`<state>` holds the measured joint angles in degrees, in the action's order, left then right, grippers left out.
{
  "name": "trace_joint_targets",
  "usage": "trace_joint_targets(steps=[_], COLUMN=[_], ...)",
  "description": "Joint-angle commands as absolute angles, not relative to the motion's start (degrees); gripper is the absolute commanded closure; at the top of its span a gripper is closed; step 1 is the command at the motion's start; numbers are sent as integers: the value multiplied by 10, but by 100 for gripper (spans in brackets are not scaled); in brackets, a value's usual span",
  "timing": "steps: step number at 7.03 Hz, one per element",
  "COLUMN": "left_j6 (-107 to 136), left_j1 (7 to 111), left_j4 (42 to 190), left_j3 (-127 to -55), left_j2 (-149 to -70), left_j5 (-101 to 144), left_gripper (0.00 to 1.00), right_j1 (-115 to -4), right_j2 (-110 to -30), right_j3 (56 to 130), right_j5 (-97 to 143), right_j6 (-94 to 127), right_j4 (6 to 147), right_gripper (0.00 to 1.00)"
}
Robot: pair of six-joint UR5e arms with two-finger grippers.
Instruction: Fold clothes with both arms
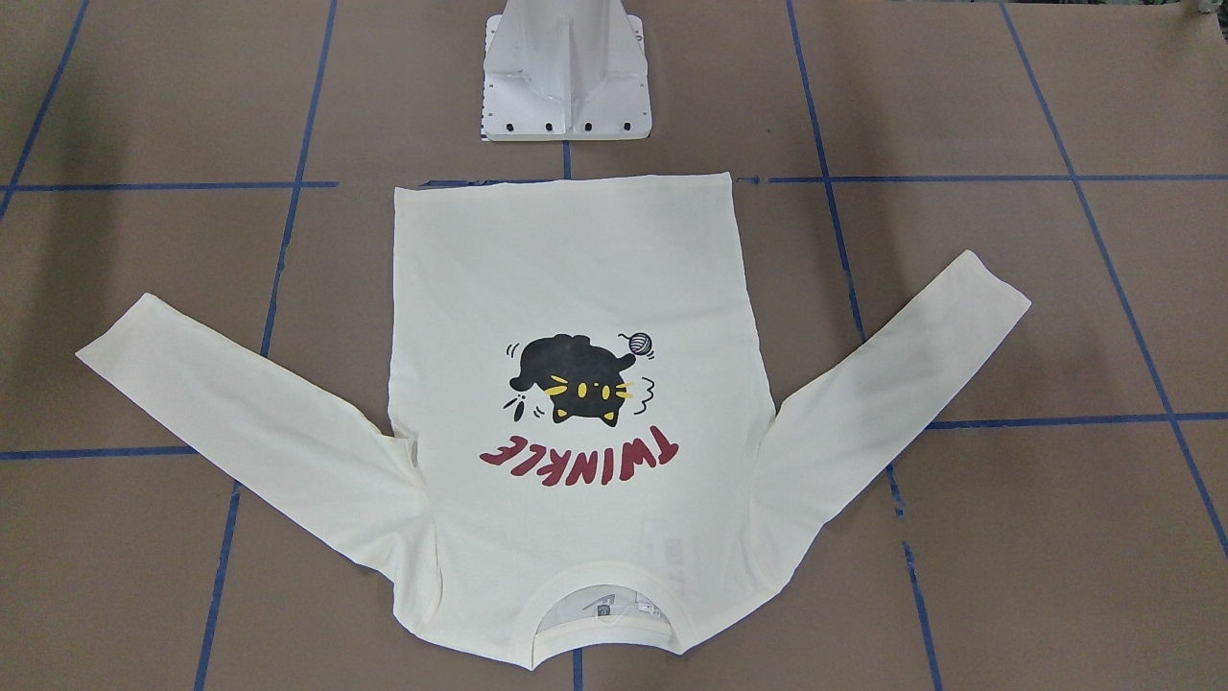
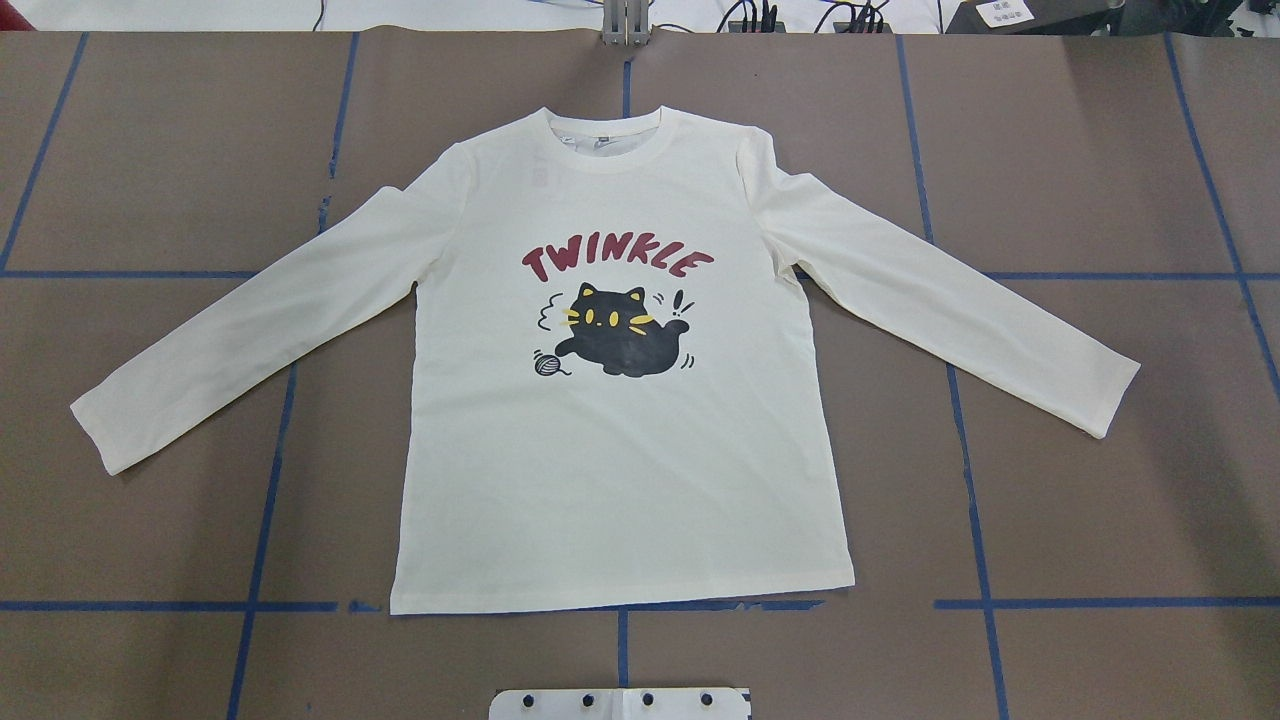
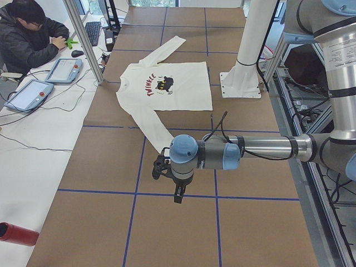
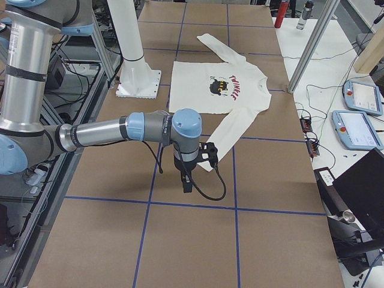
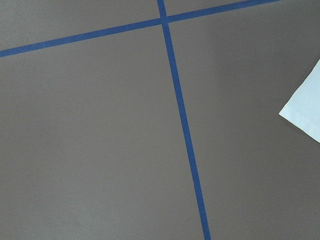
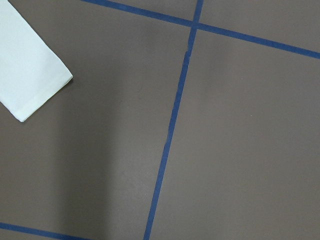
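The cream long-sleeved shirt (image 2: 620, 460) lies flat and print up on the brown table, collar away from the robot, both sleeves spread out to the sides. The front-facing view shows the same shirt (image 1: 576, 269). My left gripper (image 3: 178, 196) hangs above bare table just past the left sleeve's cuff (image 5: 306, 112), touching nothing. My right gripper (image 4: 186, 183) hangs likewise beside the right sleeve's cuff (image 6: 30, 80). Both grippers show only in the side views, so I cannot tell whether they are open or shut.
The white base mount (image 1: 566, 86) stands just behind the shirt's hem. Blue tape lines (image 2: 265, 500) grid the table. A person (image 3: 28, 39) sits at a side desk with tablets (image 3: 64, 69). A metal post (image 3: 83, 39) and a red bottle (image 3: 16, 233) stand along that edge.
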<state>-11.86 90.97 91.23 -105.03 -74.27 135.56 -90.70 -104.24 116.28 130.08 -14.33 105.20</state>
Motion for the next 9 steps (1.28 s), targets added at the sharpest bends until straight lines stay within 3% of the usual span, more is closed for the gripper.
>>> trace_joint_targets(steps=[1,5,7,9], left_j6=[-122,-119,-117,-114], left_j1=[910,910,911,912], left_j4=[912,995,1079,1154], left_j3=[-1053,-1058,-1051,-1045], left_j2=[-743,-748,-821,-845], left_j5=[1354,1358,1350,1350], left_gripper=[1,1,1,1], right_j1=[-907,-906,-904,-905], right_j2=[-1042,-1019,-976,-958], right_j3=[1163,1159,1077,1037], right_j5=[1301,1301,1305,1373], right_j6=[-143,-143,-126,-70], right_j4=[1052,898,755,748], right_gripper=[0,0,0,0])
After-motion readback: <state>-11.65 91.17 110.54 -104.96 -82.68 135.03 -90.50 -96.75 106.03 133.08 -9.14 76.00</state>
